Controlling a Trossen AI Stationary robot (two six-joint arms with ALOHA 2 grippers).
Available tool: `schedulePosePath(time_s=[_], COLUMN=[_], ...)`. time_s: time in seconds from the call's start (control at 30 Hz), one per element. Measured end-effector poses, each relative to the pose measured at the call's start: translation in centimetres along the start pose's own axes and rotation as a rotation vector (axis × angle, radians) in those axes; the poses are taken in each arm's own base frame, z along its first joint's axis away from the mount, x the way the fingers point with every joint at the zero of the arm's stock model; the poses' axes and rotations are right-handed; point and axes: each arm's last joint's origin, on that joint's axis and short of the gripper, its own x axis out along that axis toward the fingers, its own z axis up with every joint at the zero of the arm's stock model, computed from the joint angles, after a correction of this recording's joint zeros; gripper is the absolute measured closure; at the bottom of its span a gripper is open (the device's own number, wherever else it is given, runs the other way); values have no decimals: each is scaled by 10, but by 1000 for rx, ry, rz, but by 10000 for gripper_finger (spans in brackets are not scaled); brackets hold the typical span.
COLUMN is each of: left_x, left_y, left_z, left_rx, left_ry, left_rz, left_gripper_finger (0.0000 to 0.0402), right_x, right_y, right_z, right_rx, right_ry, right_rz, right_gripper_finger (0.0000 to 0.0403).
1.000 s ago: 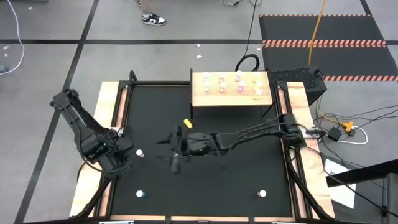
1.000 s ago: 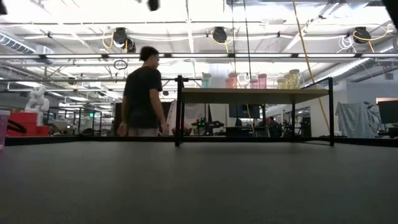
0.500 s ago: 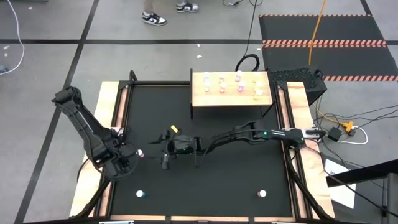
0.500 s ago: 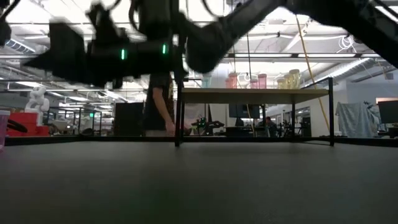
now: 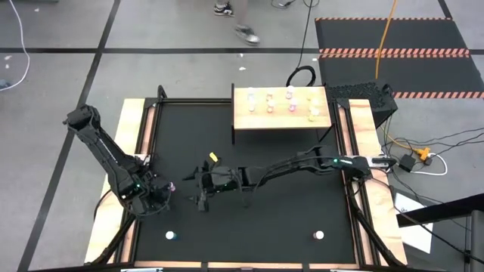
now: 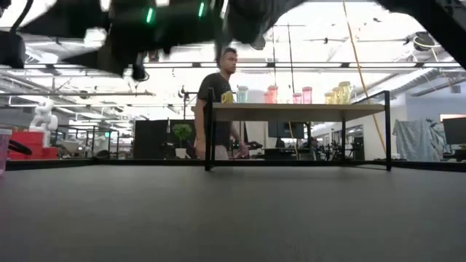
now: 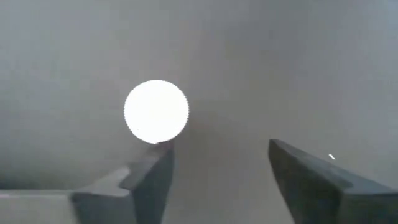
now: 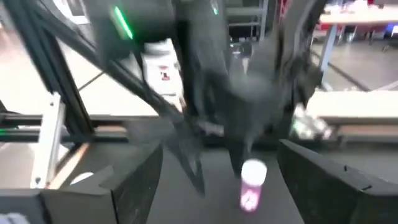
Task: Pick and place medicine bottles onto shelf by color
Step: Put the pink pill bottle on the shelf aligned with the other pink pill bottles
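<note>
**benchwatcher:** Heads up, both your arms are crowding one spot. The left gripper [image 7: 219, 148] hangs straight over the small pink medicine bottle with the round white cap [image 7: 156, 112], out at about 9 o'clock on the black tabletop [image 5: 287, 211]. Its fingers are spread wide with nothing in them. The cap sits off toward one finger [image 7: 152, 177], not centred in the gap. If you drop and close like that, I'd bet a finger lands on the cap and tips the bottle or rolls it away.

**torque_tim:** Bigger worry for me is your right gripper [image 5: 201, 195]. It's stretched across to around 9 o'clock too, fingers parted and empty, aimed at that same bottle from the side. Push either arm in and they could knock into each other. I'd back one off first.

**benchwatcher:** Agreed. As for the light-wood shelf on thin black legs [image 5: 242, 121] at 12 o'clock, it holds a cluster of bottles. From table height they look pale blue, pink and yellow, roughly grouped.

**torque_tim:** Two more white-capped loose bottles [image 5: 171, 236] stand at 7 and 5 o'clock. I can't call their colours.
</note>
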Motion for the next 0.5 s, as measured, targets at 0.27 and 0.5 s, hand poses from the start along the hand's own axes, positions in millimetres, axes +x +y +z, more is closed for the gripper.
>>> schedulePosePath(time_s=[0.27,0.5], left_x=[29,35], left_y=[22,30], left_z=[-11,-11], left_rx=[-282,-289], left_ry=[-23,-110], left_rz=[76,90], left_gripper_finger=[68,77], right_x=[-50,-68], right_y=[9,8], right_z=[81,106], right_rx=[-129,-195], right_ry=[55,37], right_rz=[-3,-53], right_gripper_finger=[94,94])
